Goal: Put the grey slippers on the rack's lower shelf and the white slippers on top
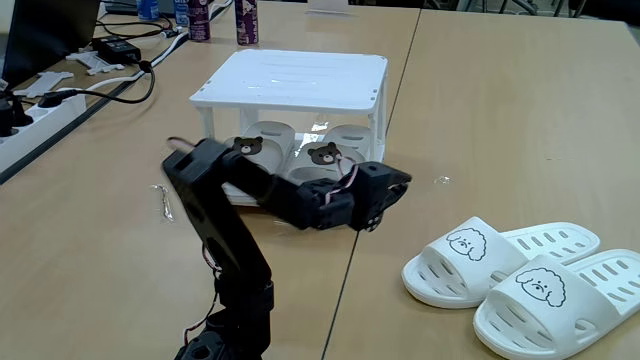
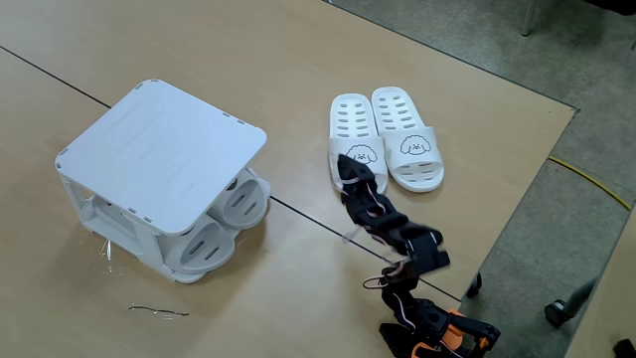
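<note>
The white rack stands on the wooden table. Both grey slippers sit side by side on its lower shelf, bear faces toward the front in a fixed view. The top panel is bare. The white slippers lie as a pair on the table, apart from the rack. My black gripper hovers between rack and white slippers, close to the nearer slipper's dog-face strap. Its jaws are shut, with nothing between them.
A seam between two tabletops runs under the arm. A power strip and cables lie at the far left, with bottles behind the rack. A thin wire lies on the table near the rack. The table edge is close behind the white slippers.
</note>
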`<state>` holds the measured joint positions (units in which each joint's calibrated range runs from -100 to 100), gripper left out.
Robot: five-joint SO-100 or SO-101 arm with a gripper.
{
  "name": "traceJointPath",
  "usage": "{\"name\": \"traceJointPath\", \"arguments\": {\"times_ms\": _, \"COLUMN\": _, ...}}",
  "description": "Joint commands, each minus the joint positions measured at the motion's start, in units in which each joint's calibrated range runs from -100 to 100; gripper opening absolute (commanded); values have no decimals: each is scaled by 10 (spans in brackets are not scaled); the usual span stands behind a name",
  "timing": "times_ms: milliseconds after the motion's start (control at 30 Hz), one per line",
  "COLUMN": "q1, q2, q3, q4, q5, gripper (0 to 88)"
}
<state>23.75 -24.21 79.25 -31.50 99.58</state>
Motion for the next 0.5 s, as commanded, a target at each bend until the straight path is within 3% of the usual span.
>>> {"name": "traceJointPath", "arguments": {"times_ms": 0, "q1": 4, "q2": -144, "q3": 112, "q4": -12, "q5": 4, "gripper": 8}}
{"name": "traceJointPath", "arguments": {"times_ms": 133, "q1": 6, "q2": -114, "q3": 182, "q4": -96, "q5": 4, "gripper": 8}}
{"name": "traceJointPath", "arguments": {"times_ms": 467, "q1": 41, "q2": 205, "q3": 195, "q4": -398, "q5": 4, "gripper": 8}}
